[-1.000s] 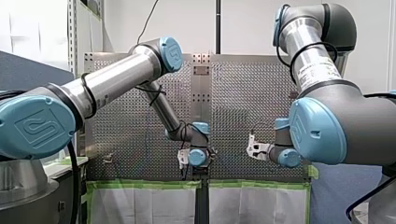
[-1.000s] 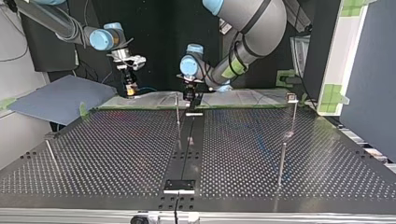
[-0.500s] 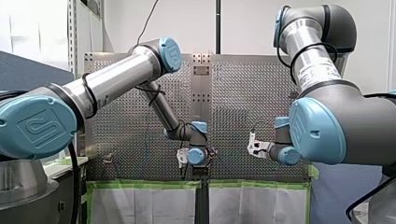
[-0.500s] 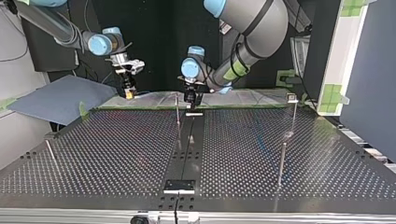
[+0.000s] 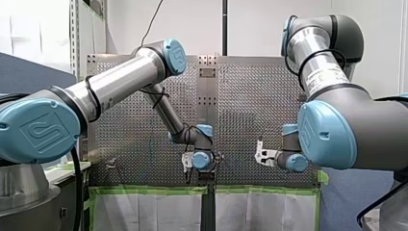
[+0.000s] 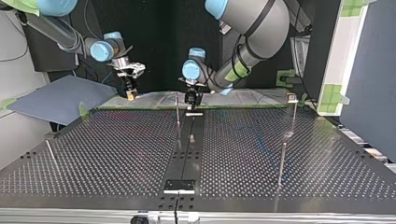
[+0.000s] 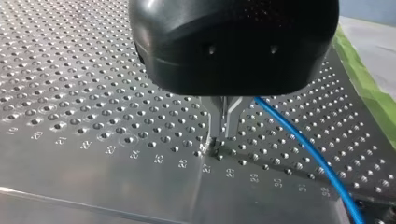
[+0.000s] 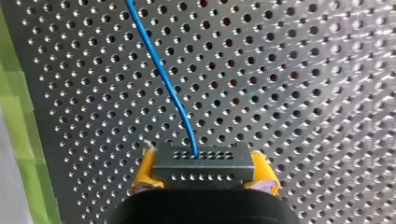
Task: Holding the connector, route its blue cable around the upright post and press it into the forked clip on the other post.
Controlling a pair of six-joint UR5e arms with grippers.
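A dark grey connector (image 8: 204, 163) sits clamped between the yellow pads (image 8: 142, 176) of my right gripper (image 8: 204, 179), which is shut on it. Its blue cable (image 8: 161, 70) leads away ahead over the perforated plate. In the top view my right gripper (image 6: 131, 95) hangs at the table's far left edge. My left gripper (image 7: 218, 145) is shut, its metal fingertips above the plate, and the blue cable (image 7: 308, 154) runs off beside them. An upright post (image 6: 177, 109) stands just next to my left gripper (image 6: 190, 99). A post with a clip head (image 6: 292, 99) stands at the far right.
Two more thin posts stand on the table, one near the top view's right (image 6: 282, 164) and one at its left (image 6: 50, 153). A black centre strip (image 6: 187, 144) runs down the plate. Green tape (image 5: 149, 190) lines the table's edge by the arms.
My right gripper, with the connector in it, has dropped a little lower toward the table's far edge and shifted slightly toward the middle. My left gripper has barely moved.
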